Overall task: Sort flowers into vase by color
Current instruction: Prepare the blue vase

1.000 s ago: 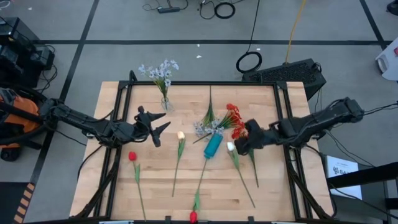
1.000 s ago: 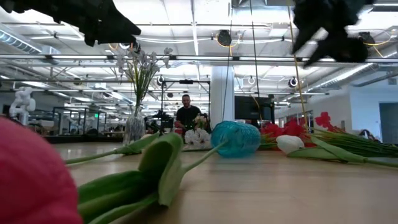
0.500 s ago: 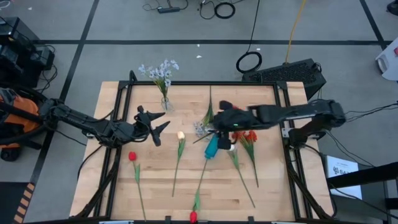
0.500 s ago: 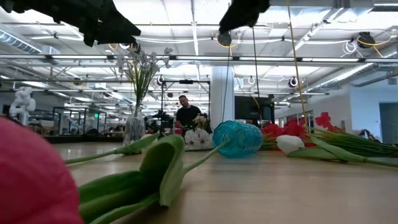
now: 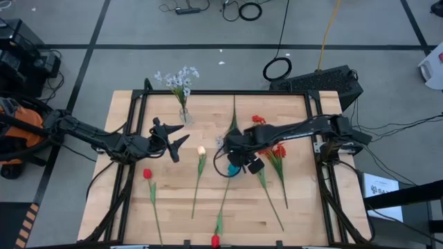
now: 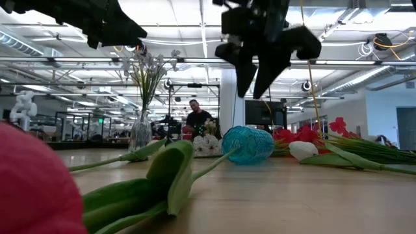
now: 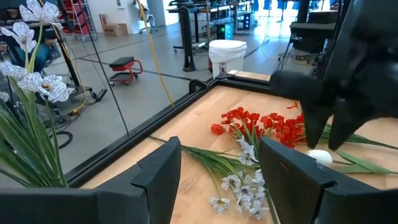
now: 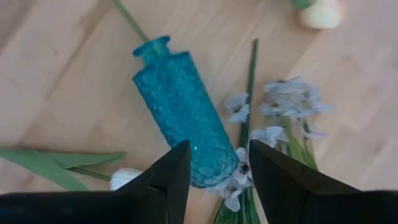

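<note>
Swinging leftward from the desk's right side, the right end effector (image 5: 232, 158) now hovers above the fallen turquoise textured glass bottle vase (image 8: 183, 112), fingers parted, holding nothing; I judge a grasp is being lined up. One clear glass vase (image 5: 183, 114) at the far left already holds pale bluish-white sprigs (image 5: 177, 78). Left to sort, as I read it: red flower clusters (image 5: 275, 149), white rosebuds (image 5: 201, 150), two red blooms (image 5: 147, 173) and loose pale sprigs (image 8: 292, 102) on the wooden desk (image 5: 173, 214). The left end effector (image 5: 177, 138) waits open, left of centre.
</note>
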